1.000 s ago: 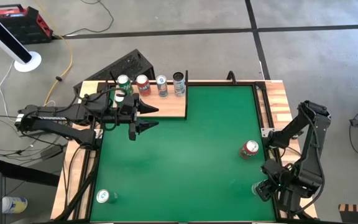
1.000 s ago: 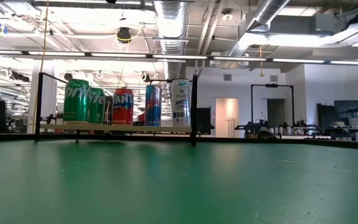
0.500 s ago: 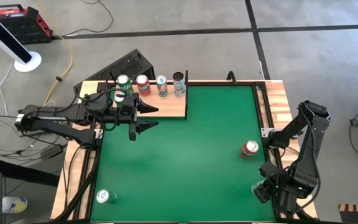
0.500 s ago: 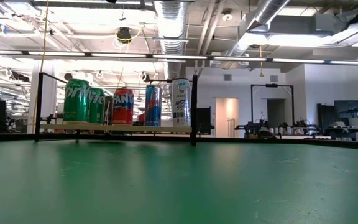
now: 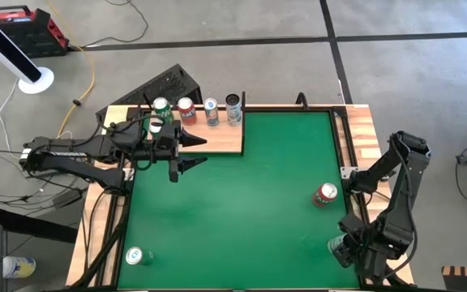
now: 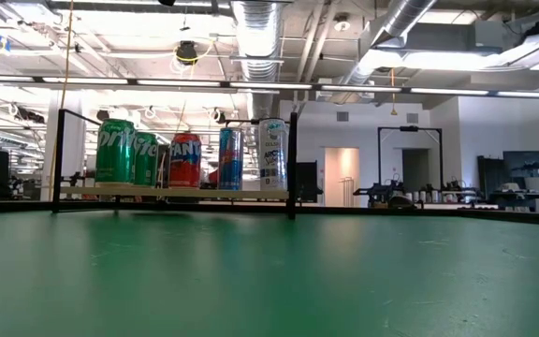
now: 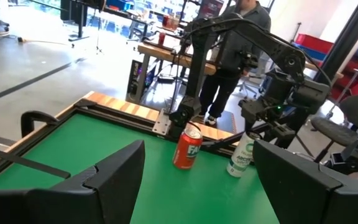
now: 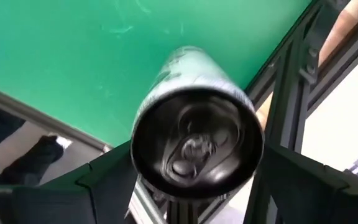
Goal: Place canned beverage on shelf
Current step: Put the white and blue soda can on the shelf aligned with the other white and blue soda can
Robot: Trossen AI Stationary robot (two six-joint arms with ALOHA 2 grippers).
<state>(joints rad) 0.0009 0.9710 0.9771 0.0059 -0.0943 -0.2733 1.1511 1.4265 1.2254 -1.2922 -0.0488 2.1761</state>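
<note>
Over at the near right corner of the green mat (image 5: 242,211), I see my right gripper (image 8: 185,180) low beside the table's edge, its two dark fingers (image 8: 114,180) set either side of a pale green-and-white beverage can (image 8: 194,134) whose top faces the wrist camera; the fingers stand wide and close to the can's sides, but I cannot tell whether they are pressing on it. From above, that same can (image 5: 336,245) shows at the mat's right edge, just beside the right arm's gripper. A red orange-soda can (image 5: 325,195) stands upright on the mat a little farther up, apart from both grippers. My left gripper (image 5: 186,152) is stretched out level over the far left part of the mat, its fingers spread open and empty, at the front edge of the pale wooden shelf with the thin dark frame (image 5: 217,139). Along the shelf's back I count a row of upright cans: two green ones (image 6: 115,150), a red one (image 6: 184,160), a blue one (image 6: 230,159) and a white-and-grey one (image 6: 272,154). One more green-topped can (image 5: 139,256) stands alone near the mat's near left corner. Through the left wrist view a person (image 7: 241,37) stands in the room behind the right arm.
</note>
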